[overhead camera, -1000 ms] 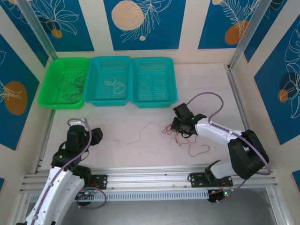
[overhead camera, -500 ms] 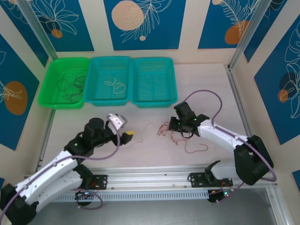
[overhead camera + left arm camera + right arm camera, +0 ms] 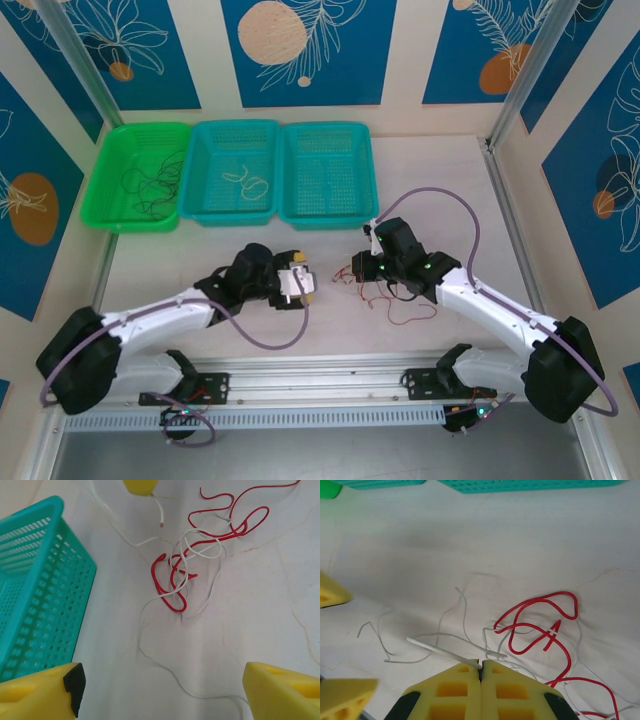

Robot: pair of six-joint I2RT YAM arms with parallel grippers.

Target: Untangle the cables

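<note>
My left pincer (image 3: 162,692) and right pincer (image 3: 481,672) have bright yellow fingers (image 3: 287,690) with black trim. My arms (image 3: 150,315) are white and black, trailed by purple cords (image 3: 432,190). On the pale, faintly veined tabletop (image 3: 250,250) lie red cables (image 3: 180,607) and whitish cables (image 3: 442,651). At the far side, the left basket (image 3: 110,170) is green, with dark cables (image 3: 150,185) inside. The middle basket (image 3: 235,128) and right basket (image 3: 325,128) are teal, and the middle one holds cream cables (image 3: 245,180). The walls (image 3: 330,60) are blue panels with white leaf outlines and orange discs, between cream stripes.
</note>
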